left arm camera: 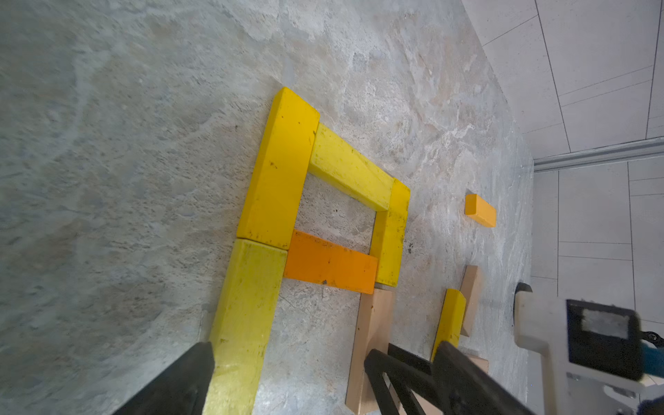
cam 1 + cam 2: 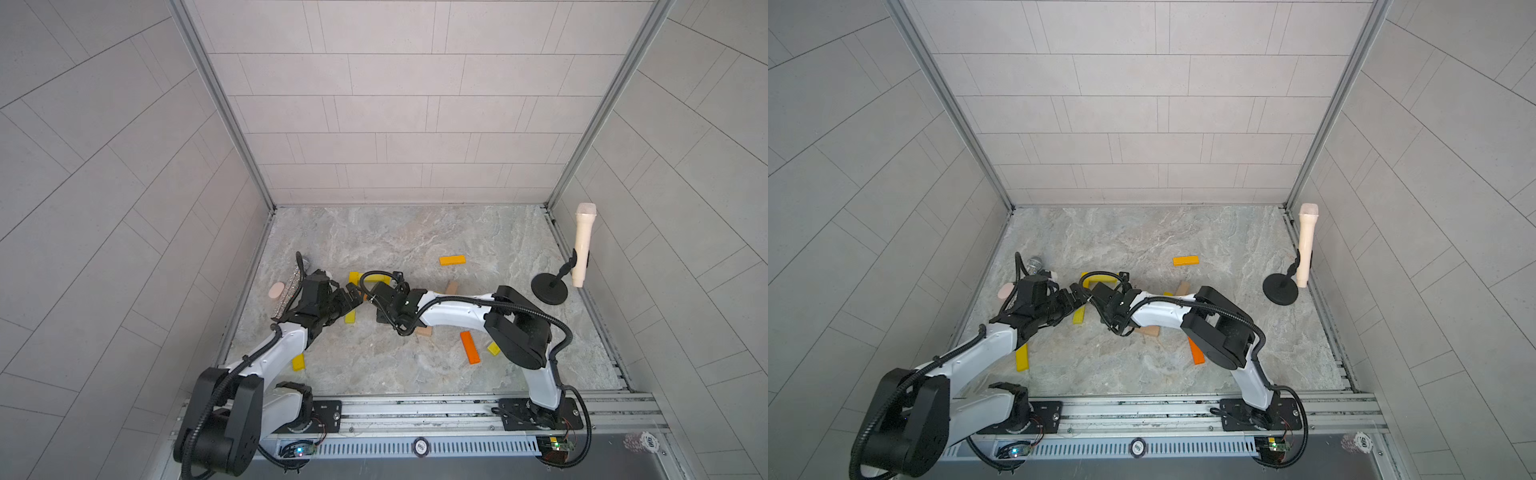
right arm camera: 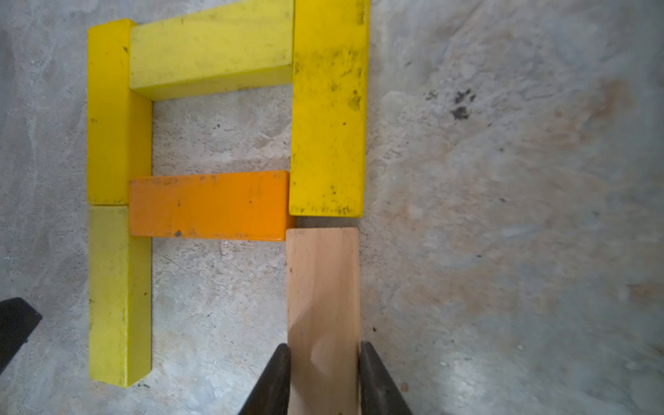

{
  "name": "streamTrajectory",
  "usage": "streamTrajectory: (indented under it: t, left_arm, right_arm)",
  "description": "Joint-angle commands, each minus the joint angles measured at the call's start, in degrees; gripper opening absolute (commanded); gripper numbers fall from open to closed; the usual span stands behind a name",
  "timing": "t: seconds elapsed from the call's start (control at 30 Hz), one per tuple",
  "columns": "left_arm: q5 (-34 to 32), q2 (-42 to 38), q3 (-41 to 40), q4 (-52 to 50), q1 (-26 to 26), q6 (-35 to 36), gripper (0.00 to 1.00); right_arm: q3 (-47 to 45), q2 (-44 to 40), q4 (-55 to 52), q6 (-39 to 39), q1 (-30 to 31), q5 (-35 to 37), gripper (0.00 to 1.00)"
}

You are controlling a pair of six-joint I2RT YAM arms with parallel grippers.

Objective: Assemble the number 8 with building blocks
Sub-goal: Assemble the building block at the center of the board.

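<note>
Though scuffed, four yellow blocks [image 3: 327,107] and an orange block [image 3: 208,204] lay flat left of the middle of the table [image 2: 415,237], a closed square with one leg running nearward. The right gripper [image 3: 323,350] was clamped on a tan block [image 3: 322,280] just short of the square's other near corner; the left gripper [image 1: 325,348] had its fingers wide apart. Its top was grey marbled stone, walled by pale tiles [image 2: 395,104].

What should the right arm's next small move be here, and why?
Probably ease the tan block slightly forward. The right claw is shut on it, and it lies in line with the yellow block, its corner at the end of the orange bar. A thin gap shows between tan and yellow ends.
</note>
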Motion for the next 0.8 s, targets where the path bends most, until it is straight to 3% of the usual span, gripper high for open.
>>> streamTrajectory:
  t: [0.0, 0.77]
  left_arm:
    - [0.1, 0.4, 1.8, 1.0, 0.4, -0.4, 1.00]
    - [0.4, 1.1, 1.9, 1.1, 0.4, -0.3, 1.00]
  right_arm:
    - [0.0, 1.5, -0.9, 2.2, -0.4, 0.6, 0.35]
    - [-1.5, 1.0, 1.9, 4.8, -0.4, 0.1, 0.38]
